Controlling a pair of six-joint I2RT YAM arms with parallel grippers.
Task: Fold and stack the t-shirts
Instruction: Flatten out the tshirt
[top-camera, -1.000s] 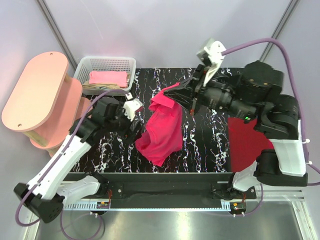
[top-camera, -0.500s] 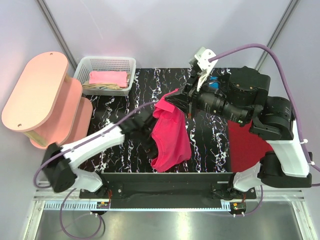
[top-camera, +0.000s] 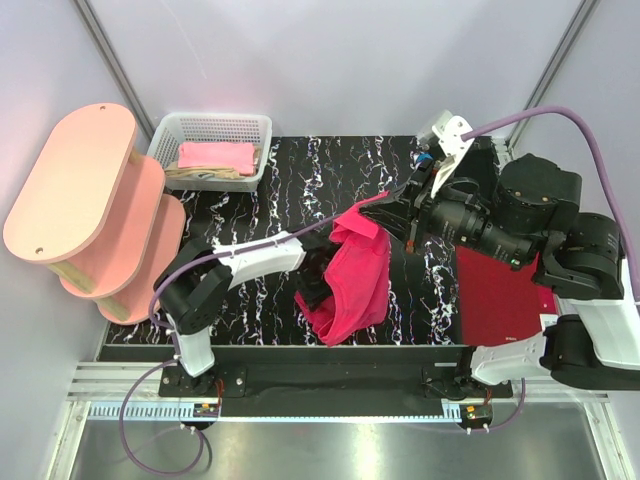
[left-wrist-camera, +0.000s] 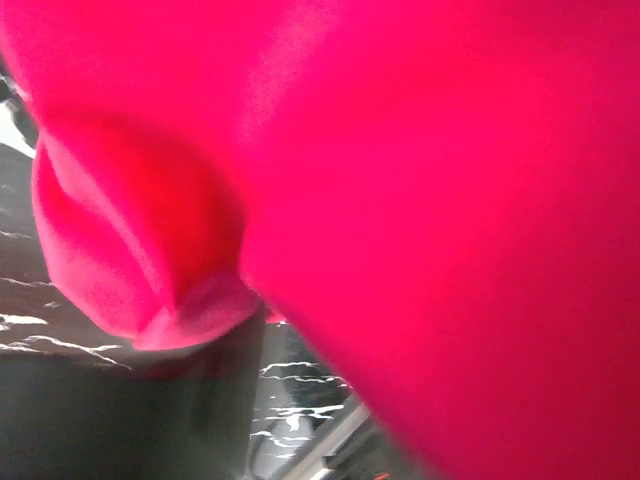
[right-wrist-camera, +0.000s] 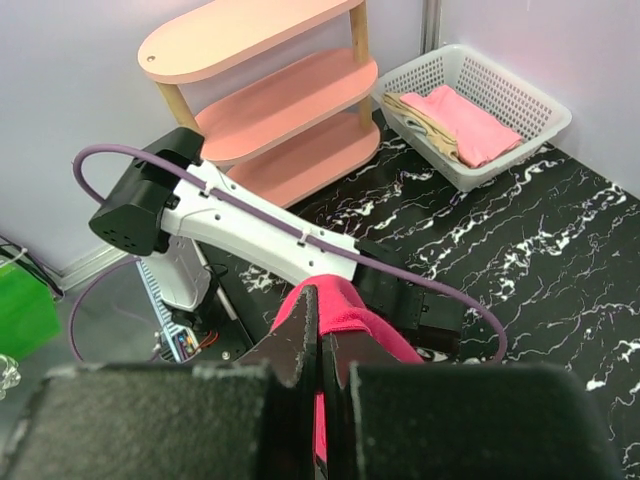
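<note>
R claw is pinched shut on the red tee, top corner lifted over the table. L claw sits at the tee's lower-left edge, hidden by cloth; can't tell if open or closed.

Soft matt cloth tee, glossy marbled table & plastic basket.

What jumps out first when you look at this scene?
A red tee hangs mid-table, pinched at its top by the right gripper, with the left gripper at its lower left edge. At the far left corner, a white basket holds folded tees, beside a pink shelf.
</note>
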